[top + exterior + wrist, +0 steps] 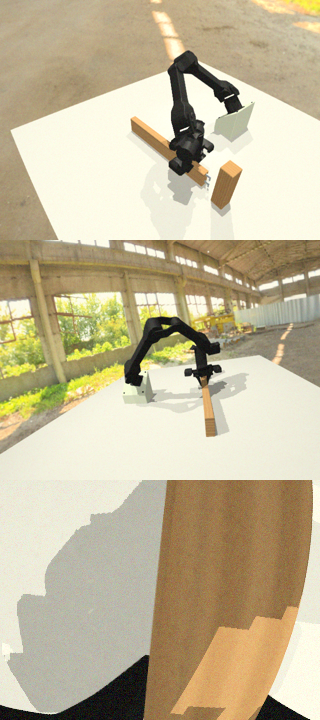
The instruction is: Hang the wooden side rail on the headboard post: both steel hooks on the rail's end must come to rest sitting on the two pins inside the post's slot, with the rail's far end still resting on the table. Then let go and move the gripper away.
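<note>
The long wooden side rail slopes, its hooked end raised and its far end resting on the white table. My gripper is shut on the rail near that raised end. Two steel hooks stick out of the rail's end, a short gap from the upright wooden headboard post. The post's slot and pins are hidden in these views. The post is not seen in the exterior view. The wrist view shows the rail from close up, running up the frame.
The arm's pale base block stands on the table behind the rail. The table edges run well away from the rail in the top view; ground lies beyond.
</note>
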Controlling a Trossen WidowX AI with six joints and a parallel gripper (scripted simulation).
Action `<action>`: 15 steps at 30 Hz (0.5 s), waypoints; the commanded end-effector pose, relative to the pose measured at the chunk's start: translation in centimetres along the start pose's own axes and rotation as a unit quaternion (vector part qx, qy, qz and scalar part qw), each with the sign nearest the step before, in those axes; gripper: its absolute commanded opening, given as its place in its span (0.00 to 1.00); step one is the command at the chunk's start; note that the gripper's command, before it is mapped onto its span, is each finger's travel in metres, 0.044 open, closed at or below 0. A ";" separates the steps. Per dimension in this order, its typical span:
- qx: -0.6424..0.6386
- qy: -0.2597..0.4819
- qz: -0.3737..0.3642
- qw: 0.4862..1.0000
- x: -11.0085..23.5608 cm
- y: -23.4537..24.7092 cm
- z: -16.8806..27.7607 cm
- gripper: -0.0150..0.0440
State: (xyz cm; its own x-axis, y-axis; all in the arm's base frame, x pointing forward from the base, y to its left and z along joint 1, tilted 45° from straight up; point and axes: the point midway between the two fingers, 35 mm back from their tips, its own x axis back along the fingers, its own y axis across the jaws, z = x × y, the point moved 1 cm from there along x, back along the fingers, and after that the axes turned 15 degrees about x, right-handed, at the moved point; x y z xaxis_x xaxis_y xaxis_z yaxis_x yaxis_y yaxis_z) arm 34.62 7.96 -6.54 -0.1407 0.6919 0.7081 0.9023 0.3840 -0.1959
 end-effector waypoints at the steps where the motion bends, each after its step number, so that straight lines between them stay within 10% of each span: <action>1: -0.002 -0.001 -0.007 1.000 0.6 0.3 0.0 0.25; 15: -0.002 -0.001 -0.007 1.000 0.8 0.3 0.0 0.25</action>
State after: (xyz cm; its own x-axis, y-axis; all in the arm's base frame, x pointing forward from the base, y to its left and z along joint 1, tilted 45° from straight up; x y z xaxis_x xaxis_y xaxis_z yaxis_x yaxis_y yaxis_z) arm 34.52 8.01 -6.45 -0.1372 0.6939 0.7068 0.9021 0.3823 -0.2003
